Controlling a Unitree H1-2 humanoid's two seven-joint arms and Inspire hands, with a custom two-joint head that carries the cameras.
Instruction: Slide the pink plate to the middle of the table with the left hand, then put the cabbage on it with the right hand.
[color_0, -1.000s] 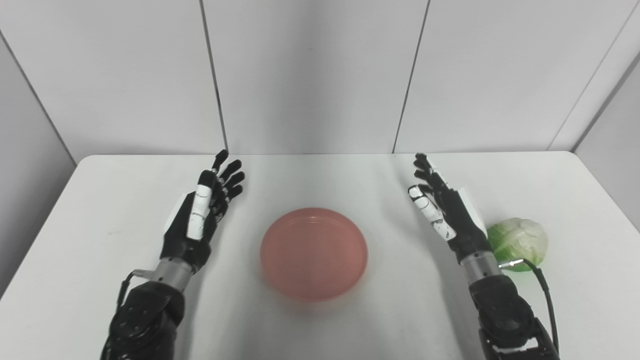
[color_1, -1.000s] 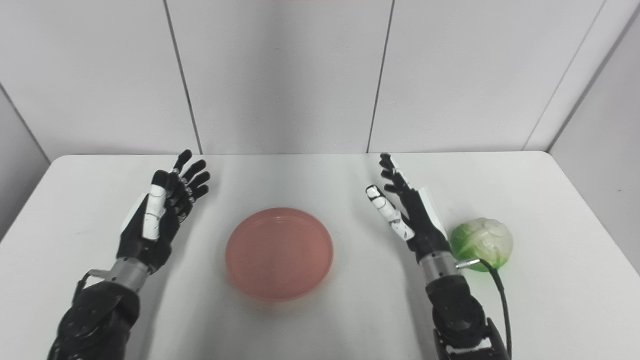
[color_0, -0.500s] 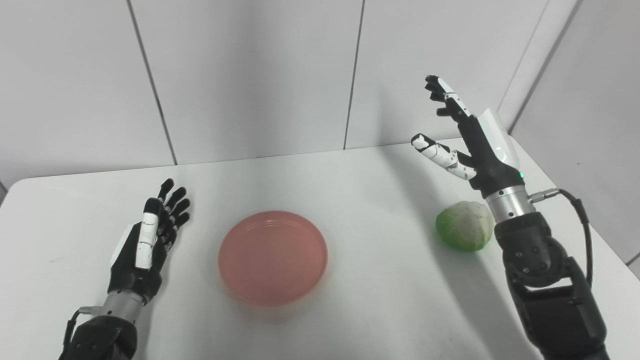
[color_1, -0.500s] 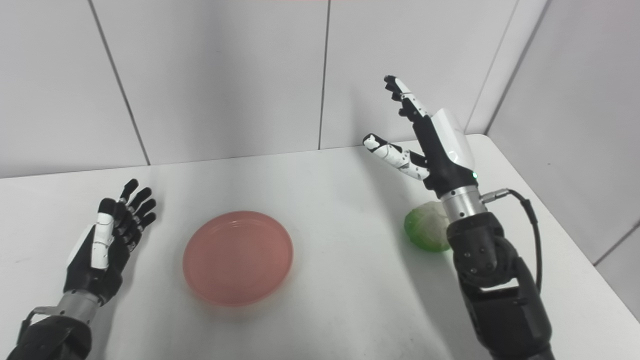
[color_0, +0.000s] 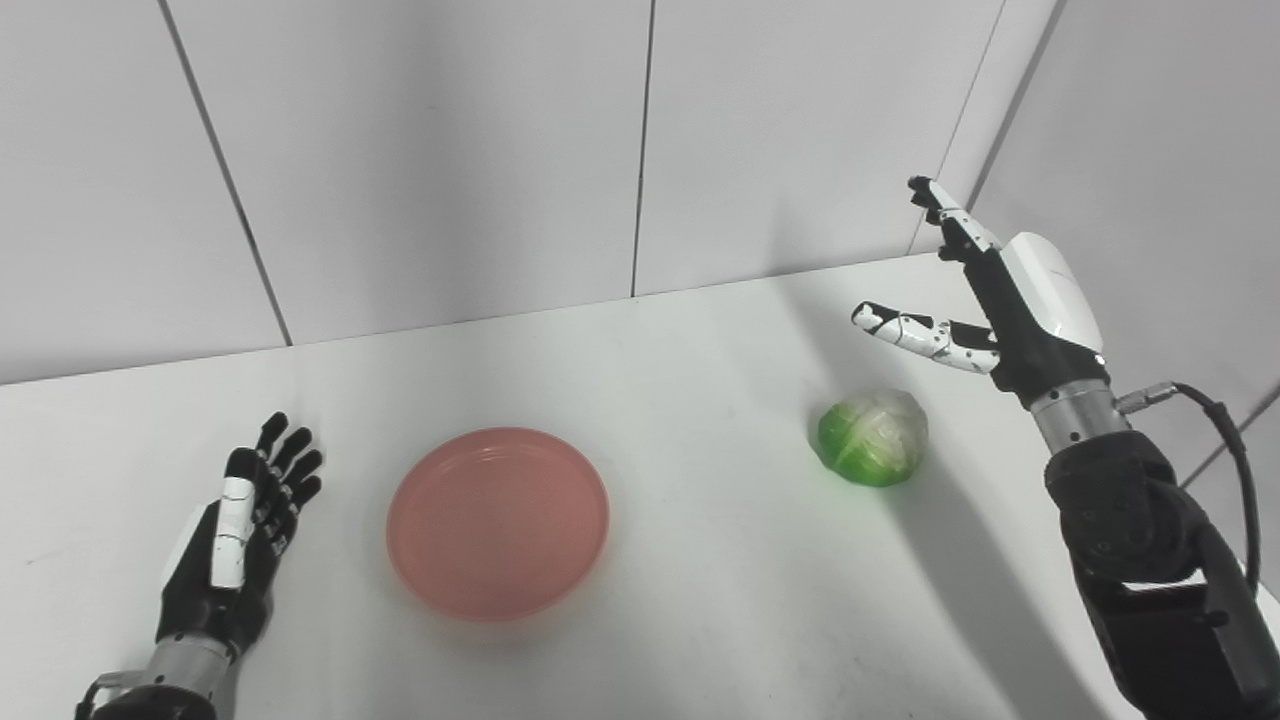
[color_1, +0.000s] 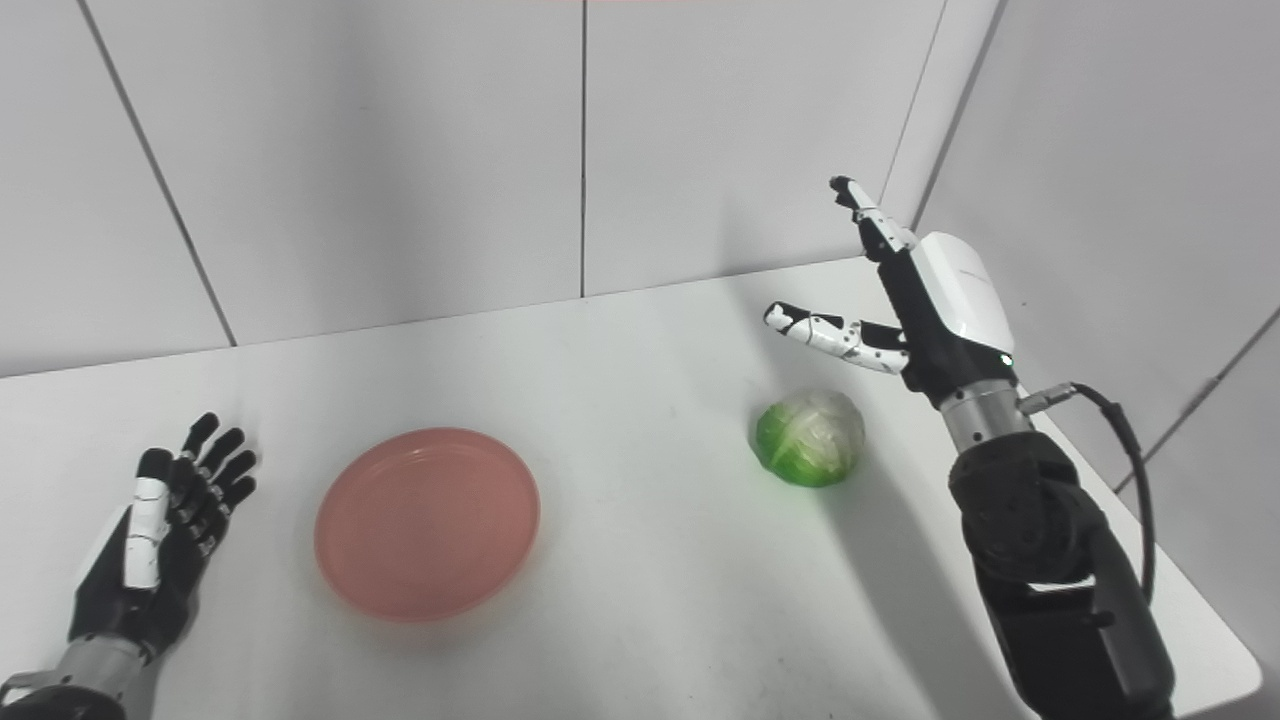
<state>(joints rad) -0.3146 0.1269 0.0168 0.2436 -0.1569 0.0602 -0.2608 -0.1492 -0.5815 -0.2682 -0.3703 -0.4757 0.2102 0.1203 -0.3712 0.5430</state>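
Observation:
The pink plate (color_0: 497, 521) lies flat on the white table (color_0: 700, 620), empty. The green cabbage (color_0: 872, 437) sits on the table to the plate's right. My right hand (color_0: 1000, 300) is open, raised in the air above and to the right of the cabbage, thumb stretched out, not touching it. My left hand (color_0: 238, 550) is open and empty, low over the table to the left of the plate, a short gap from its rim. The same scene shows in the right eye view, with the plate (color_1: 427, 521), the cabbage (color_1: 809, 436) and the right hand (color_1: 925, 300).
White wall panels stand behind the table and along its right side. The table's right front corner (color_1: 1235, 665) shows in the right eye view. A black cable (color_0: 1225, 440) loops from my right wrist.
The camera has swung to the right. My right hand has risen from beside the cabbage to above it and to its right. My left hand has stayed open at the plate's left.

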